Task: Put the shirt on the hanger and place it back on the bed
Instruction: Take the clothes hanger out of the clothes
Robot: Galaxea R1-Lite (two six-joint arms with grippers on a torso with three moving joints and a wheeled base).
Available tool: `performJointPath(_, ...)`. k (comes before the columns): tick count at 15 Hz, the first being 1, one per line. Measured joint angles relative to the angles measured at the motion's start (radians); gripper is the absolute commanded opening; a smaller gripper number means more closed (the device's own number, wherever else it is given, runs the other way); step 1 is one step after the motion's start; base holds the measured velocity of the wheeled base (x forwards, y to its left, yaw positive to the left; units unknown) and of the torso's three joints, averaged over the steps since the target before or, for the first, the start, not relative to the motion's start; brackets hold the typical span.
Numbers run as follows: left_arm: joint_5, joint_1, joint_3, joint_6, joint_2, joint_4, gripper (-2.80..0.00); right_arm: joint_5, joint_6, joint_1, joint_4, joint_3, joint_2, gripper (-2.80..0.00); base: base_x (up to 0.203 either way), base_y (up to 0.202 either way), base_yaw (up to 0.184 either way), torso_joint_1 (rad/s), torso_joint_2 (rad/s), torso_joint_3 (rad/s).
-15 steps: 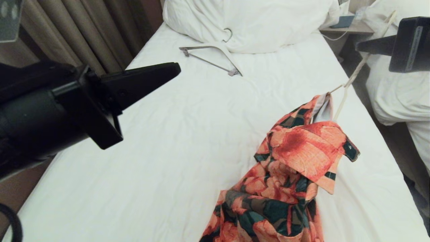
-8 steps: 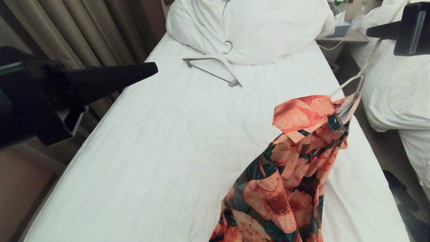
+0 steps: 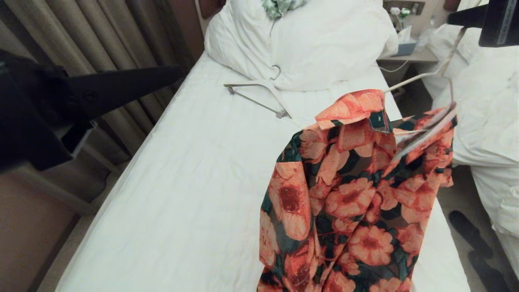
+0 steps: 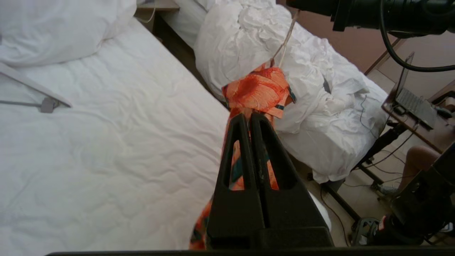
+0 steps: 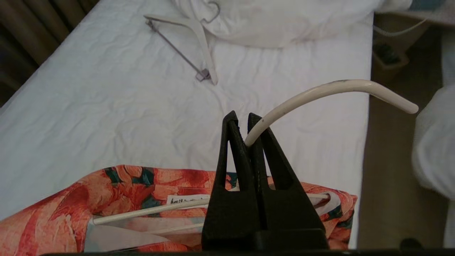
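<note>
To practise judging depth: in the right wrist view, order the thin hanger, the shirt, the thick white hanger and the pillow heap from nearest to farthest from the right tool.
1. thin hanger: its hook is clamped in the right tool.
2. shirt: hanging just below.
3. thick white hanger: up the bed.
4. pillow heap: at the bed's head.

shirt (image 3: 357,194) on hanger (image 3: 421,79), above bed (image 3: 194,170)

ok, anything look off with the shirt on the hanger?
Yes. The shirt hangs bunched and lopsided on the hanger, which is tilted in the right gripper, shut on its hook. The collar flops to one side.
</note>
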Motion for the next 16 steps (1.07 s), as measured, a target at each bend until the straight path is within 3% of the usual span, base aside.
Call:
performJointPath(7, -0.015, -0.003, 0.003, 0.000, 0.011, 0.004, -2.80, 0.001, -0.106, 0.022, -0.137, -0.012, 0.045, -2.80, 0.000, 0.000, 0.000, 0.198, -0.48, -0.290)
performJointPath(16, -0.018, 0.000, 0.002, 0.000, 0.032, 0.001, -2.80, 0.015, -0.143, 0.022, -0.253, -0.042, 0.080, -2.80, 0.000, 0.000, 0.000, 0.147, -0.34, -0.192)
